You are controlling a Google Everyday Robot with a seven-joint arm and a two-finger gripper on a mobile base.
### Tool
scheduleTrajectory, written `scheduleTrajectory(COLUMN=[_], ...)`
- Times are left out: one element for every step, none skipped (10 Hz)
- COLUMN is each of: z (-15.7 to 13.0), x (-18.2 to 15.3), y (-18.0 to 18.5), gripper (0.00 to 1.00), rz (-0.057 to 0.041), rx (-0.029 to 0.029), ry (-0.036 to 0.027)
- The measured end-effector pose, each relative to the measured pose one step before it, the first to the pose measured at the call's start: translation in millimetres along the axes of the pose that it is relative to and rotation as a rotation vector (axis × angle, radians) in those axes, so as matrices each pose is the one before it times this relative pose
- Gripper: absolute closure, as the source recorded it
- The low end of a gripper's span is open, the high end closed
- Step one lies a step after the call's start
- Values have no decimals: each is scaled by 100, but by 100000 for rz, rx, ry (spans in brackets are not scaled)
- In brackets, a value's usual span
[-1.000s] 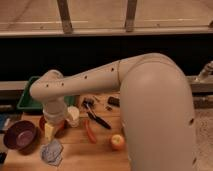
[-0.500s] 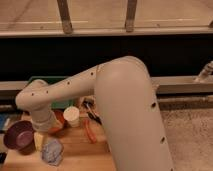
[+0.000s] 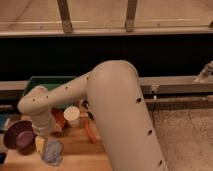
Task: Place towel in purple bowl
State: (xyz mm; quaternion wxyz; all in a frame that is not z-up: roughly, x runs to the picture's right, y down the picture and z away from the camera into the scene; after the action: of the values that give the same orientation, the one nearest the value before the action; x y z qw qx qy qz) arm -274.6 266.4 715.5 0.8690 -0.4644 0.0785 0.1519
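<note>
While the big pale arm [image 3: 116,112] bends down to the lower left of the frame, its gripper [image 3: 41,142] hangs low over the wooden table [image 3: 75,154], between the purple bowl [image 3: 18,136] and the towel [image 3: 53,152]. Its state I cannot tell. The towel lies crumpled on the table at the bottom left, outside the bowl. A white cup [image 3: 72,116] stands further up, below a green bin [image 3: 44,84].

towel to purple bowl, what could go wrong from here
The claw hangs low between the purple bowl and the crumpled towel, so reaching for the towel may nudge the bowl aside. The white cup stands close behind the arm; a sideways sweep could tip it.
</note>
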Motion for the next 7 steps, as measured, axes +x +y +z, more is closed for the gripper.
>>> scheduleTrajectory(z=[992, 770, 170, -214, -746, -1164, -1552], x=[178, 272, 280, 406, 272, 364, 343], y=[-323, -327, -156, -105, 52, 137, 280], gripper=[24, 24, 24, 24, 24, 24, 24], rz=[472, 897, 644, -27, 575, 408, 129], rx=[-1362, -1512, -480, 720, 1468, 1789, 1927], ry=[420, 27, -177, -333, -1882, -1906, -2275])
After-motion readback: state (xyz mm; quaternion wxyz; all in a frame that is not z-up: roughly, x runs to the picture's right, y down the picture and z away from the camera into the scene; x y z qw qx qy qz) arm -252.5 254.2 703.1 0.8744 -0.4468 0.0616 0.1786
